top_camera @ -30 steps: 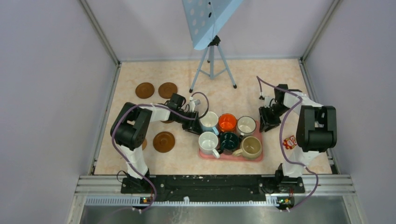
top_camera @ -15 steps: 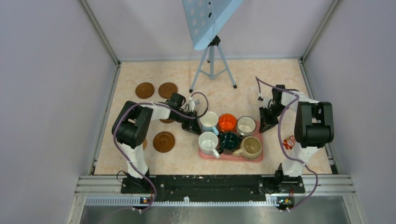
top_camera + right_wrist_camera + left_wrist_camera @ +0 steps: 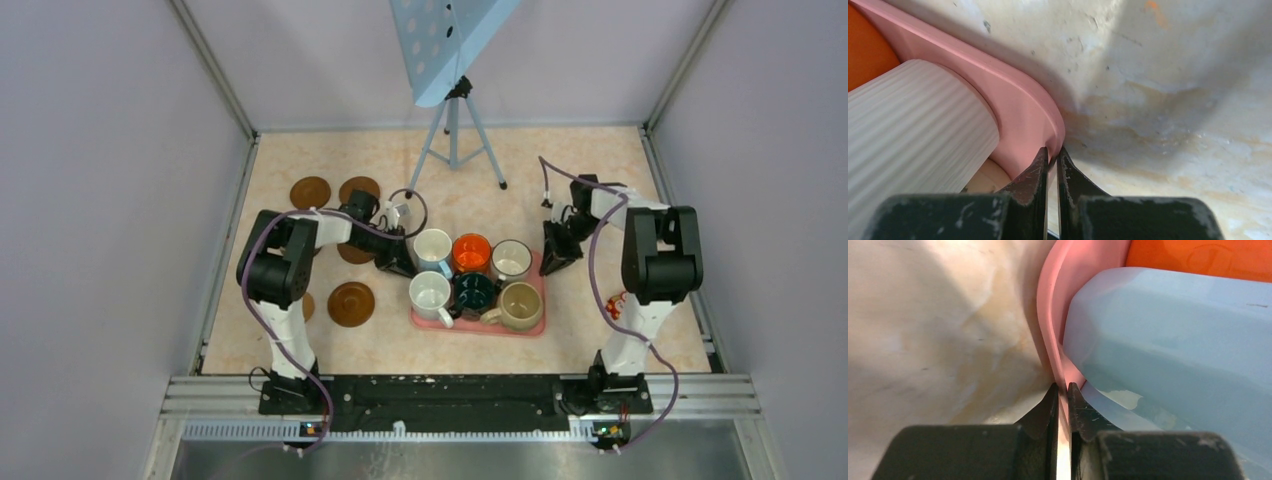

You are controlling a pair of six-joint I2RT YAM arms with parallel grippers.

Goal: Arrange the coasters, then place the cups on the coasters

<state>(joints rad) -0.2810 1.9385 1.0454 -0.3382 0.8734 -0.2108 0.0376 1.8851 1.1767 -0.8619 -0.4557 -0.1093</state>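
Note:
Six cups stand on a pink tray (image 3: 480,329): white (image 3: 433,245), orange (image 3: 471,252), white with a dark rim (image 3: 511,258), white (image 3: 430,293), dark green (image 3: 472,292) and beige (image 3: 520,304). My left gripper (image 3: 397,265) is shut on the tray's left rim (image 3: 1050,315), beside a pale cup (image 3: 1173,340). My right gripper (image 3: 552,262) is shut on the right rim (image 3: 1013,95), next to a ribbed white cup (image 3: 913,125). Brown coasters lie to the left: two at the back (image 3: 310,191) (image 3: 358,189) and one nearer (image 3: 351,303). Others are partly hidden under the left arm.
A tripod (image 3: 455,150) carrying a blue perforated board (image 3: 440,40) stands at the back centre. A small red and white object (image 3: 618,302) lies by the right arm. Grey walls close in the table on three sides.
Both grippers have closed on the tray's rims. The tray with its cups has slid left and a little toward the back, and both arms moved with it.

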